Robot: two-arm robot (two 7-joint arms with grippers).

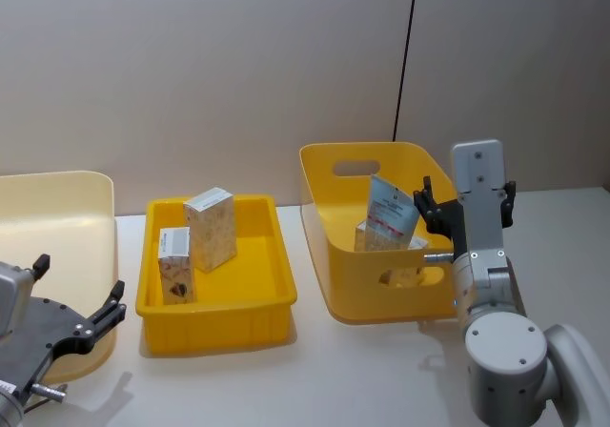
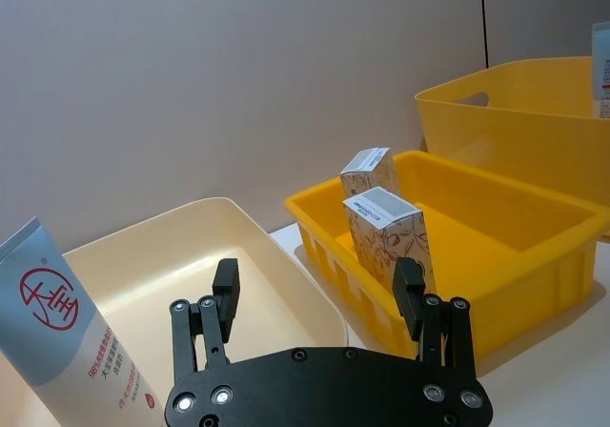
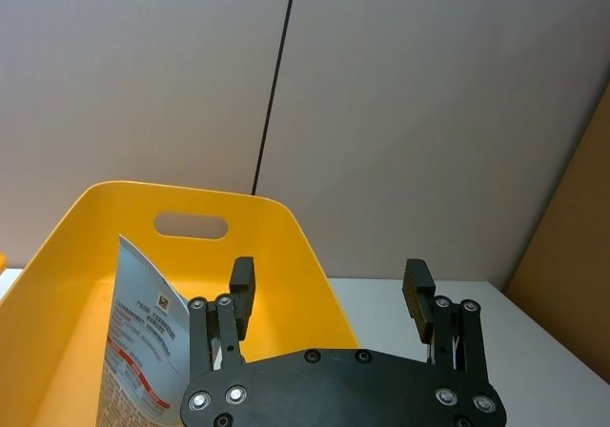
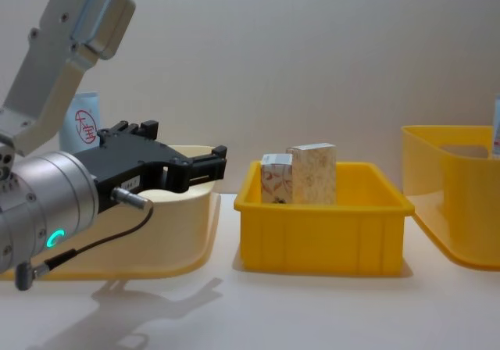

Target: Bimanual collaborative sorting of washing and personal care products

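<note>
On the white counter [image 1: 362, 370] three bins sit in a row. The shallow yellow tray [image 1: 215, 305] in the middle holds two small patterned cartons: one carton [image 1: 211, 228] stands upright towards the back, and a second carton [image 1: 174, 265] stands just beside it, nearer the robot's left wall of the tray. From the chest view the pair appear side by side, their white tops poking above the tray's rim.

To the robot's left is a pale cream bin [image 1: 67, 219]. A light-blue tube with a red round logo [image 2: 59, 330] leans against the inside of that bin. The left pincer [image 1: 81, 320] hangs over the near edge of the cream bin, its fingers spread apart and gripping nothing; in the left wrist view the two black fingertips [image 2: 225, 284] stand well apart with the cream bin and the tray beyond them.

To the robot's right, the tall yellow bin with a handle slot [image 1: 329, 191] holds a white and blue printed tube [image 1: 391, 213], tilted against the inner wall. The right pincer [image 1: 464, 203] is raised just beside that bin's right rim, released, with empty space between its fingers.
</note>
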